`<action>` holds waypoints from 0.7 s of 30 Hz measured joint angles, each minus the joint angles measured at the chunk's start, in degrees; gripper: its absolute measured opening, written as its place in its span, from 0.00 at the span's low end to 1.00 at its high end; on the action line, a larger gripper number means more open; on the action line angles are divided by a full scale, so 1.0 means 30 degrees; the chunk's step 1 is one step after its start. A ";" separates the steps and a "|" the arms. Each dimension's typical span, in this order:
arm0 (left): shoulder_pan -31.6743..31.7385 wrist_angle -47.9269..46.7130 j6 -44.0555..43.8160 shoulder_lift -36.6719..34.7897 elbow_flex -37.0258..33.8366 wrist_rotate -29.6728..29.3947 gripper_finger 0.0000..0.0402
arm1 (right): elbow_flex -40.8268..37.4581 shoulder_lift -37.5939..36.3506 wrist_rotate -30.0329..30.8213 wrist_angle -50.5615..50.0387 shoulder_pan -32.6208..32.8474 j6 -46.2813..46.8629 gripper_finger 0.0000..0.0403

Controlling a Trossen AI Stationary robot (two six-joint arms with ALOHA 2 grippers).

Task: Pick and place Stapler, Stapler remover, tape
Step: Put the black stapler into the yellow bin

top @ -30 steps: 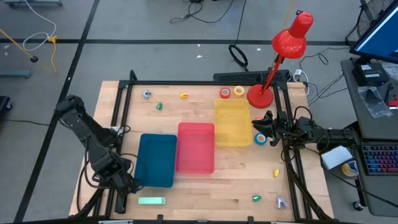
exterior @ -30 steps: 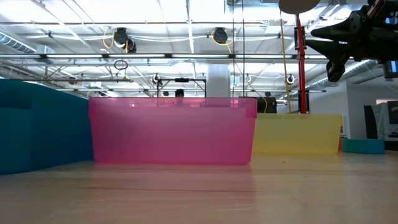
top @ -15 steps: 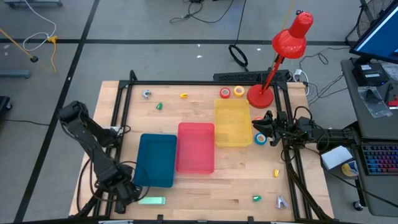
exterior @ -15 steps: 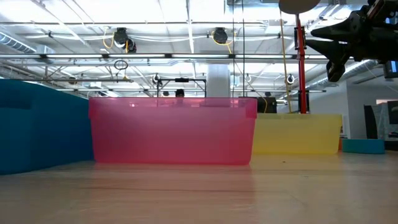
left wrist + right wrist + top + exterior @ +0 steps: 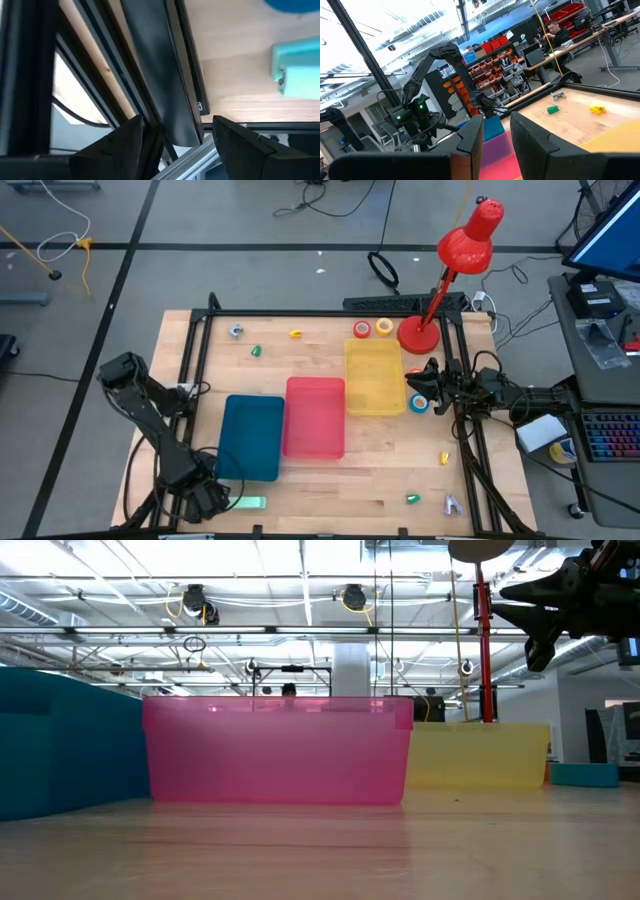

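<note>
Stapler (image 5: 244, 502) boxy mint-green; left tool (image 5: 214, 502) beside.

A mint-green boxy stapler (image 5: 244, 502) lies flat at the desk's near left edge. A red tape ring (image 5: 362, 330) and a yellow tape ring (image 5: 384, 328) sit together at the far side. A blue tape ring (image 5: 419, 402) lies right of centre.

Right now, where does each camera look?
High view: overhead, straight down on the wooden table; left gripper and right gripper show.
Low view: table height, facing the pink plastic tray; right gripper overhead.
Left wrist view: left arm, facing the mint-green stapler; own open fingers show.
Right wrist view: right arm, facing the left arm; own open fingers show.
Shared: high and low both show the pink tray.
</note>
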 joint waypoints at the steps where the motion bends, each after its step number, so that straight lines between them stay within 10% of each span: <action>1: -0.0085 0.0226 0.0000 0.0185 0.0000 0.0057 0.60 | 0.0000 0.0000 0.0000 0.0000 -0.0003 0.0000 0.22; 21: -0.0324 0.5007 -0.0437 0.1650 -0.2015 0.1597 0.60 | 0.0003 -0.0006 -0.0007 0.0000 0.0001 0.0004 0.22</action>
